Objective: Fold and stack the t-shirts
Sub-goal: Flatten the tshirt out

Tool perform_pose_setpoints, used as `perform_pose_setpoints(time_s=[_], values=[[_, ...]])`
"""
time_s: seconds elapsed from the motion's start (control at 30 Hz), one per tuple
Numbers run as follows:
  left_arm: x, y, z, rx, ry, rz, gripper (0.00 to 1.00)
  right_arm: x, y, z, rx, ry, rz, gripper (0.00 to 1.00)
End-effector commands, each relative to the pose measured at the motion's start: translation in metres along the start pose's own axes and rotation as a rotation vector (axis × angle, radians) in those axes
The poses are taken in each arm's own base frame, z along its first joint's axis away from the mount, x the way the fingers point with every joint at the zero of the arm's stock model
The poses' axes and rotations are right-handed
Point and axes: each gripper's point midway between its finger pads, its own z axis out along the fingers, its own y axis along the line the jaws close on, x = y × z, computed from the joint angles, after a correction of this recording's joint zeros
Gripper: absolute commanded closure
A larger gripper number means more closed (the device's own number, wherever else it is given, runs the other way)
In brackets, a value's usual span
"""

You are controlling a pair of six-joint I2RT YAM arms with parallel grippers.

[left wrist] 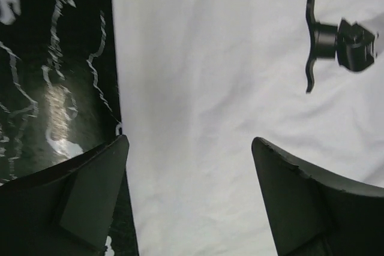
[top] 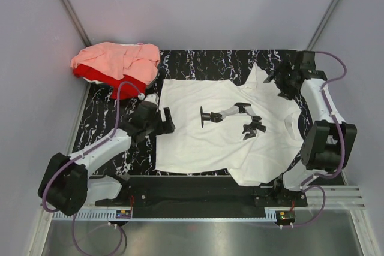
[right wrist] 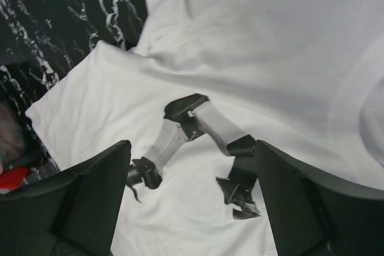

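Setting: black marbled table seen from above, two arms bolted at its near edge.
Centre: white t-shirt spread flat and face up, hem toward the left arm, collar toward the right arm, one sleeve pointing to the far edge and the other to the near edge.
Chest: black graphic print facing up, roughly midway between the two grippers.
Left arm: left gripper low at the hem edge of the white t-shirt, jaws spread wide and holding nothing. One finger above bare table, the other above white cloth. No contact with the cloth.
Right arm: right gripper over the shoulder by the far sleeve, jaws likewise wide apart and empty. Print and rumpled far sleeve visible beyond the fingers in the wrist view.
Far left corner: salmon-pink t-shirt crumpled in a loose heap on top of the red t-shirt.
Red layer: showing only along the near side of the heap, beneath the pink cloth.
Heap and spread shirt: close together at the far hem corner of the white t-shirt, touching or not unclear from above.
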Motion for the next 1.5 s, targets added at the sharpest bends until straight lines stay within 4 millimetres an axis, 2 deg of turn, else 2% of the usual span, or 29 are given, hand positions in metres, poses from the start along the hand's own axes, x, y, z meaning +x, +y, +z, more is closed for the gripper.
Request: perform_pose_setpoints(time_s=[0.0,0.03,0.07,0.1,0.17,0.2,0.27,0.3,0.5,0.63,1.0,1.3,1.43,1.47], values=[[0.007,-0.021,0.012,0.118,-0.075,-0.029,0.12,-0.021,0.044,0.020,-0.107,0.018,-0.035,0.11],[0.015,-0.017,0.013,0.120,-0.069,-0.027,0.12,-0.018,0.042,0.043,-0.100,0.065,-0.028,0.14],[0.016,-0.021,0.013,0.144,-0.073,-0.023,0.12,-0.022,0.045,0.052,-0.099,0.065,-0.025,0.17],[0.009,-0.026,0.011,0.173,-0.110,-0.026,0.13,-0.031,0.047,0.068,-0.088,0.067,-0.017,0.17],[0.014,-0.023,0.013,0.176,-0.116,-0.035,0.13,-0.040,0.050,0.082,-0.079,0.059,-0.022,0.19],[0.013,-0.028,0.013,0.208,-0.120,-0.033,0.14,-0.047,0.052,0.095,-0.078,0.055,-0.022,0.20],[0.015,-0.026,0.014,0.205,-0.129,-0.045,0.18,-0.052,0.055,0.107,-0.080,0.060,-0.030,0.21],[0.011,-0.028,0.012,0.219,-0.151,-0.048,0.18,-0.054,0.055,0.120,-0.078,0.068,-0.025,0.23],[0.006,-0.024,0.006,0.230,-0.219,-0.072,0.19,-0.043,0.063,0.154,-0.096,0.102,-0.027,0.26],[0.005,-0.025,0.007,0.230,-0.221,-0.072,0.19,-0.038,0.068,0.170,-0.097,0.112,-0.034,0.26],[0.005,-0.024,0.008,0.231,-0.227,-0.079,0.19,-0.024,0.075,0.195,-0.094,0.147,-0.038,0.27],[0.004,-0.023,0.009,0.235,-0.230,-0.086,0.19,-0.010,0.102,0.196,-0.126,0.163,-0.073,0.27],[0.003,-0.023,0.009,0.239,-0.231,-0.086,0.19,-0.013,0.109,0.195,-0.145,0.162,-0.067,0.28],[0.003,-0.023,0.009,0.238,-0.233,-0.087,0.19,-0.001,0.123,0.194,-0.161,0.177,-0.086,0.28]])
